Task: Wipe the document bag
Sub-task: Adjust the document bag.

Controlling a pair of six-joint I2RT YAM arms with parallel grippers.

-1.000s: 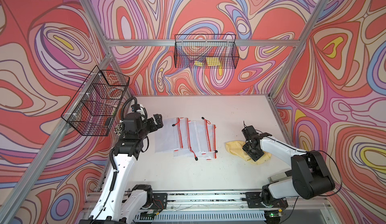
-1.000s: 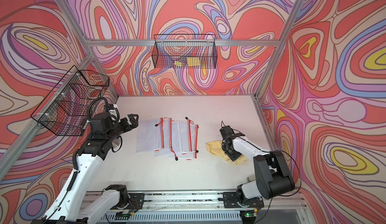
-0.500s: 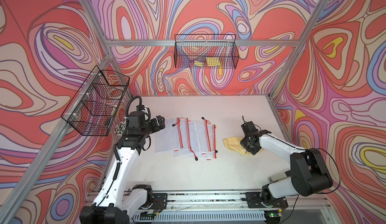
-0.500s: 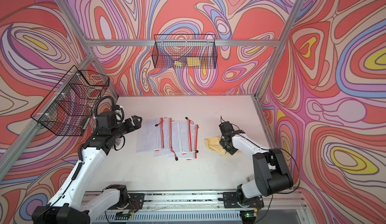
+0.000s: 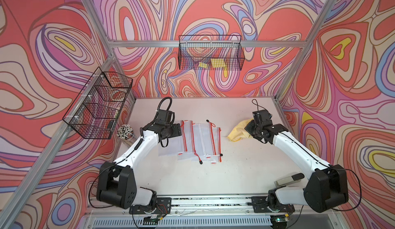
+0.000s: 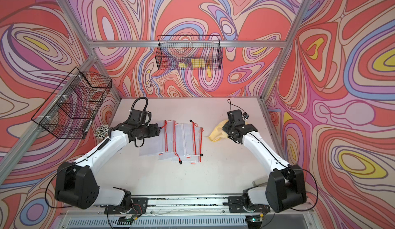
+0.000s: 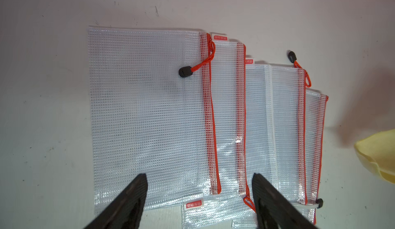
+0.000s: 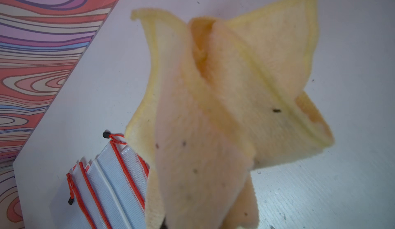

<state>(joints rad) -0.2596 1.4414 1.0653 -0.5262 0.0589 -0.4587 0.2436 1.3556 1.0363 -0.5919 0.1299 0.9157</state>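
Observation:
Several clear mesh document bags (image 5: 188, 140) (image 6: 171, 140) with red zippers lie fanned and overlapping in the middle of the white table. My left gripper (image 5: 175, 129) (image 6: 157, 130) hovers open over their far left end. In the left wrist view its black fingers (image 7: 132, 195) straddle the ends of the bags (image 7: 149, 114), with nothing between them (image 7: 198, 178). My right gripper (image 5: 249, 128) (image 6: 226, 128) is shut on a yellow cloth (image 5: 237, 131) (image 6: 217, 131), right of the bags. In the right wrist view the hanging cloth (image 8: 213, 110) hides the jaws; the bags (image 8: 106, 185) lie beyond it.
A wire basket (image 5: 210, 54) with yellow items hangs on the back wall. Another wire basket (image 5: 98, 106) hangs on the left wall above a cup of sticks (image 5: 125, 130). A grey and black tool (image 5: 288, 178) lies by the right arm's base.
My right gripper has shut on the yellow cloth and lifted it off the table toward the back wall. The left arm has swung over the bags' left end, its jaws a little narrower.

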